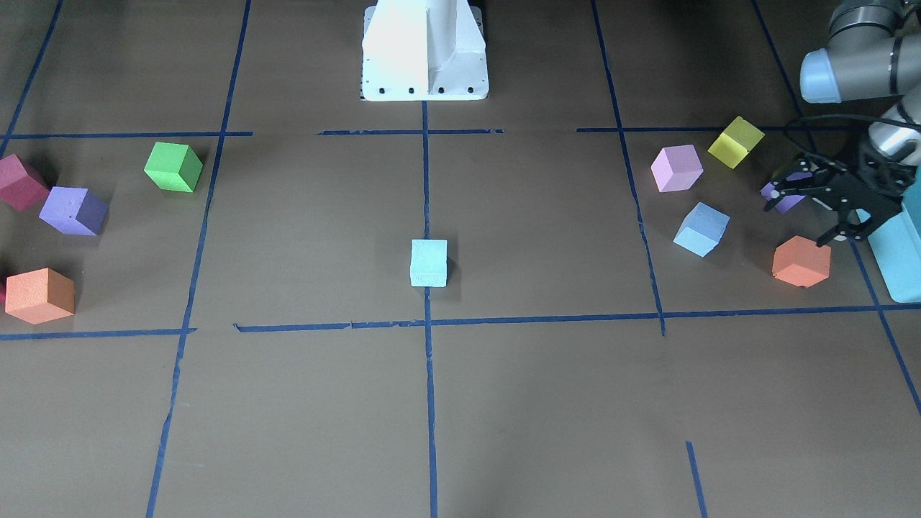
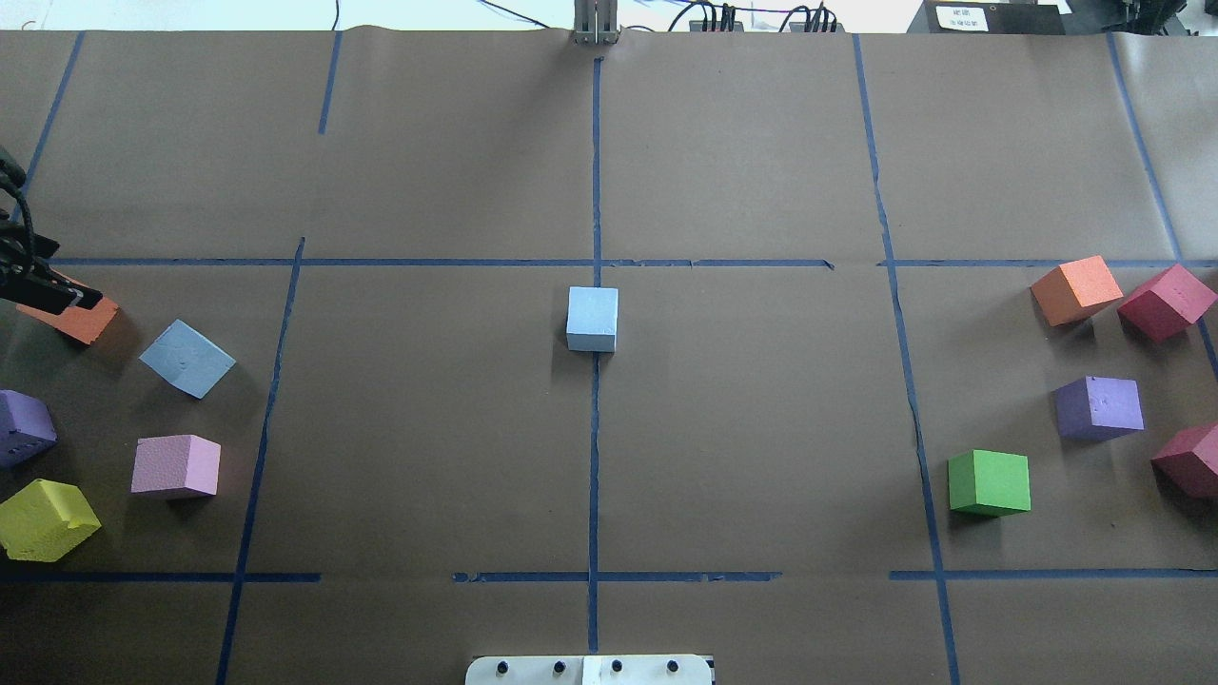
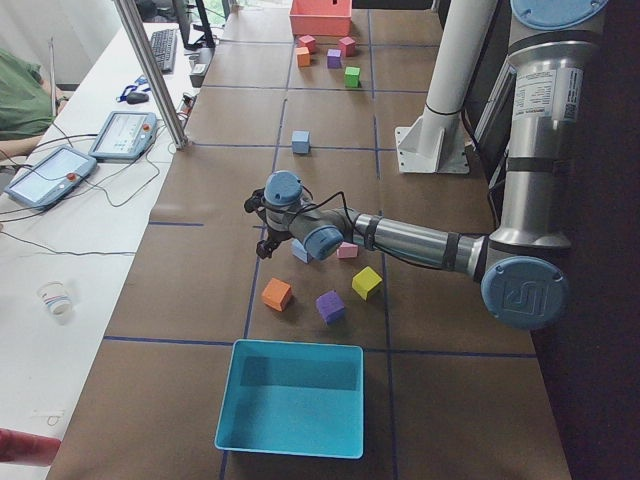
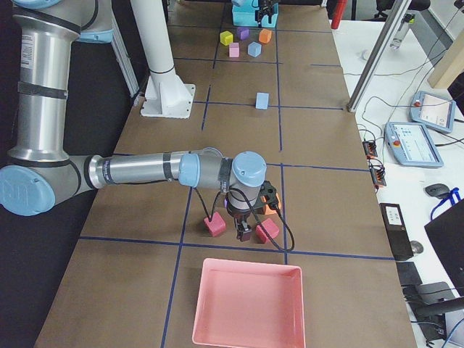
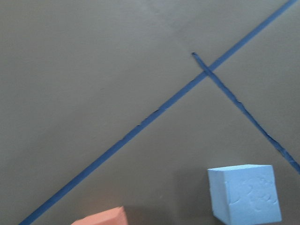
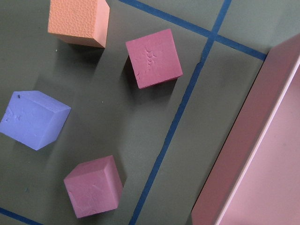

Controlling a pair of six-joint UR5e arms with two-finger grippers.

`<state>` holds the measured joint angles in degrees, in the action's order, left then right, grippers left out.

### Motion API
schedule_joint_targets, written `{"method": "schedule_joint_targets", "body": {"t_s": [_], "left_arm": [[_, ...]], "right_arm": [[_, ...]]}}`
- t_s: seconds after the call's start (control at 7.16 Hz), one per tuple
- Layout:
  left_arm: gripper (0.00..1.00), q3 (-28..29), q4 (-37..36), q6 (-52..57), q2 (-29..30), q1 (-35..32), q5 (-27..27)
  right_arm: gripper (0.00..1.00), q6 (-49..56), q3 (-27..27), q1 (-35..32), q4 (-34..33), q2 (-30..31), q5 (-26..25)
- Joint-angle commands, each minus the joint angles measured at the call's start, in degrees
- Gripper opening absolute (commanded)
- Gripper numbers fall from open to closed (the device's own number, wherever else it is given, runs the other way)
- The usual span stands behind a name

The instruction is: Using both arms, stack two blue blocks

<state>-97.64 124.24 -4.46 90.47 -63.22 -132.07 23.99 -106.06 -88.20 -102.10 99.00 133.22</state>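
One light blue block (image 1: pixel 429 262) sits on the centre tape line, also in the overhead view (image 2: pixel 592 319). The second blue block (image 1: pixel 701 229) lies on the robot's left side among other cubes; it also shows in the overhead view (image 2: pixel 187 358) and the left wrist view (image 5: pixel 243 193). My left gripper (image 1: pixel 795 219) is open and empty. It hovers above the table between a purple cube (image 1: pixel 788 196) and an orange cube (image 1: pixel 801 261), apart from that blue block. My right gripper (image 4: pixel 246 228) shows only in the exterior right view, over maroon cubes; it is open.
A pink cube (image 1: pixel 676 167) and a yellow cube (image 1: pixel 735 142) lie near the second blue block. A teal box (image 1: pixel 899 252) stands at the table's left end. Green (image 1: pixel 173 167), purple (image 1: pixel 73 211), orange (image 1: pixel 39 295) and maroon (image 1: pixel 20 181) cubes and a pink tray (image 4: pixel 250 304) are on the right side.
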Motion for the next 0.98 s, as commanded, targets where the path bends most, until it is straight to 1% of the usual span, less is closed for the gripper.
{"method": "schedule_joint_targets", "body": {"t_s": [0.0,0.14,0.28,0.42,0.7,0.84], "left_arm": [[1.00,-0.71,1.35,-8.06,-0.03,8.25,6.08],[1.00,-0.45,2.14,-11.16,-0.03,11.16,8.99],[1.00,-0.45,2.15,-16.15,-0.12,12.58,9.63],[1.00,-0.28,2.15,-18.63,-0.12,14.25,9.73],[1.00,0.60,2.06,-18.75,-0.12,14.71,9.81],[1.00,1.91,2.15,-18.75,-0.03,15.05,9.73]], "right_arm": [[1.00,0.00,0.06,-0.04,0.06,0.14,0.20],[1.00,0.00,0.06,-0.04,0.06,0.14,0.20],[1.00,0.00,0.06,-0.04,0.06,0.14,0.20],[1.00,0.00,0.06,-0.04,0.06,0.14,0.11],[1.00,0.00,0.15,-0.04,0.06,0.14,0.20],[1.00,0.00,0.15,-0.04,0.06,0.23,0.20]]}}
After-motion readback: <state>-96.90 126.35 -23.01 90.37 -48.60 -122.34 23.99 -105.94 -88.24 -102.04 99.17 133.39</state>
